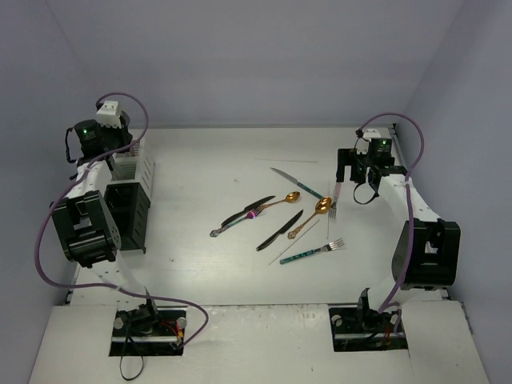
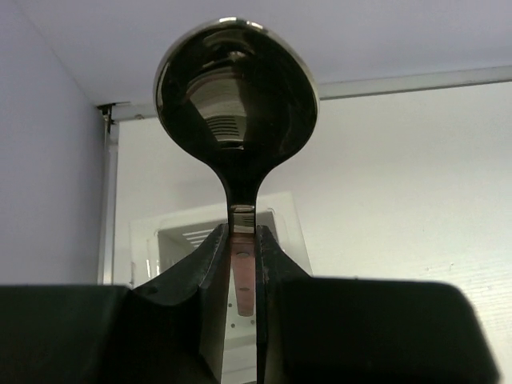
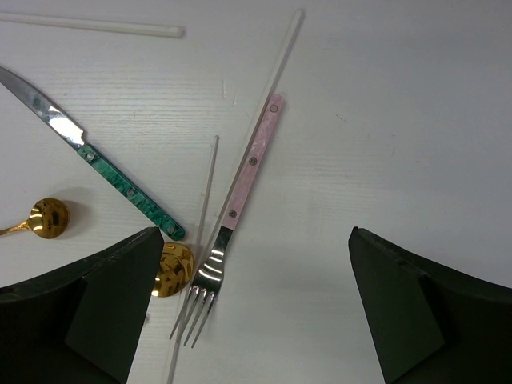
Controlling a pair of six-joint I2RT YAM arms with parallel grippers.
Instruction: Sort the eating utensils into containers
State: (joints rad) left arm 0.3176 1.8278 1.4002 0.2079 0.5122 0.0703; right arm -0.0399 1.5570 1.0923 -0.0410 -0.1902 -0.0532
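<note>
Nearest on the surface (image 1: 200,272) lies a teal-handled fork (image 1: 312,252), well apart from both arms. Just beyond it are two black knives (image 1: 280,230) (image 1: 248,212), a purple-handled piece (image 1: 232,223) whose head is too small to tell, and two gold spoons (image 1: 276,204) (image 1: 312,218). A pink-handled fork (image 3: 248,168) lies flat on the right side of the surface, tines toward the near edge. The right fingers (image 3: 104,312) are spread wide above it, one on each side and touching nothing, with the fork's neck nearer the left finger of the right gripper (image 3: 254,236). A green-handled knife (image 3: 128,188) lies just left of the fork, its handle end beside one gold spoon bowl. Three thin pale sticks (image 3: 204,208) can be made out near the fork, one running alongside its handle. At the far left, the left gripper (image 2: 242,232) has its fingers pressed on the neck of a dark, shiny spoon (image 2: 236,96), whose bowl stands out past the fingertips. Behind it is the white slatted bin (image 2: 184,236). One black bin (image 1: 128,216) stands just nearer than the white one. That makes two forks, three knives, three spoons and two bins in view.
</note>
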